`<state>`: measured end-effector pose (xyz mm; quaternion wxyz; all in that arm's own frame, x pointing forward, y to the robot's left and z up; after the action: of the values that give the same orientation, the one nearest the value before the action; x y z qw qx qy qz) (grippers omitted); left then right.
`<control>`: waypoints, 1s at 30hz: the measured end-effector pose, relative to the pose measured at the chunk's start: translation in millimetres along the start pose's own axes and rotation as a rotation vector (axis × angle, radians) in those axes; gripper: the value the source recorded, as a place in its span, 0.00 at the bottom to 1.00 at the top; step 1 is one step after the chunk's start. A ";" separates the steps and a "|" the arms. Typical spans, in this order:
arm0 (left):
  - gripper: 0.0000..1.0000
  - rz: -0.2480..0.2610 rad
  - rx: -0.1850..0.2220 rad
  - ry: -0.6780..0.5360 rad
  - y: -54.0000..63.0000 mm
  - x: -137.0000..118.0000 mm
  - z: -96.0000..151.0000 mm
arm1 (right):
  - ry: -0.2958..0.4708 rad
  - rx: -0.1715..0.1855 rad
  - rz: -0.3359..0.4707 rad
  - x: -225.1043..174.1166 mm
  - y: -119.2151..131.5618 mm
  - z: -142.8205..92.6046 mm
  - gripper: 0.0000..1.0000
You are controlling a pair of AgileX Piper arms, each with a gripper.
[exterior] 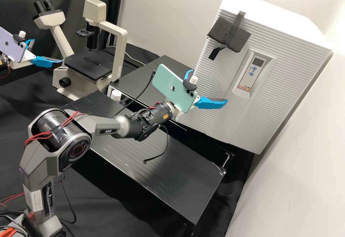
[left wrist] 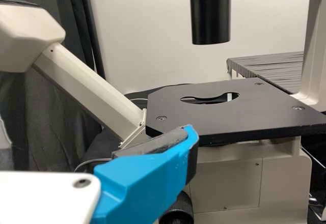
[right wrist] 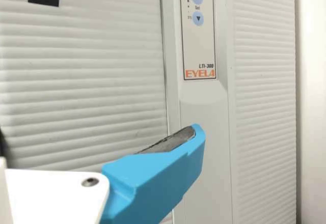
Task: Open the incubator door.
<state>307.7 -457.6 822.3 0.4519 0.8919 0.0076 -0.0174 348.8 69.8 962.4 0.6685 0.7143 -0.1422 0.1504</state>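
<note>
The white incubator (exterior: 212,71) stands closed at the right in the high view, with a ribbed front and a control panel (exterior: 252,71). My right gripper (exterior: 208,86) is open in front of its lower front, with nothing between the fingers. In the right wrist view, a blue finger of my right gripper (right wrist: 158,175) shows before the ribbed door (right wrist: 86,81) and the smooth panel strip (right wrist: 204,122); contact cannot be told. My left gripper (exterior: 47,51) stands open at the far left by the microscope. One finger of my left gripper (left wrist: 147,175) shows before the microscope stage (left wrist: 204,122).
A beige microscope (exterior: 72,82) stands at the back left. Dark foam (exterior: 230,35) is taped to the incubator's upper front. Black ribbed platforms (exterior: 158,158) lie below the right arm and before the incubator. A loose black cable (exterior: 166,140) hangs from the right arm.
</note>
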 end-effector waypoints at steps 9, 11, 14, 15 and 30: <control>1.00 0.000 0.000 0.000 0.0 0.0 0.0 | -0.025 -0.044 0.007 -2.8 5.5 -13.1 1.00; 1.00 0.000 0.000 0.000 0.0 0.0 0.0 | -0.021 -0.048 0.015 -5.5 5.8 -20.6 1.00; 1.00 0.000 0.000 0.000 0.0 0.0 0.0 | 0.014 -0.049 0.026 -12.2 8.8 -37.9 1.00; 1.00 0.000 0.000 0.000 0.0 0.0 0.0 | 0.028 -0.055 0.027 -14.4 9.9 -43.4 1.00; 1.00 0.000 0.000 0.000 0.0 0.0 0.0 | -0.096 -0.136 0.076 -11.0 6.0 -47.6 1.00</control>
<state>307.7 -457.6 822.3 0.4519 0.8919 0.0076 -0.0174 335.1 116.9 966.4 0.7015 0.6678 -0.2113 0.1313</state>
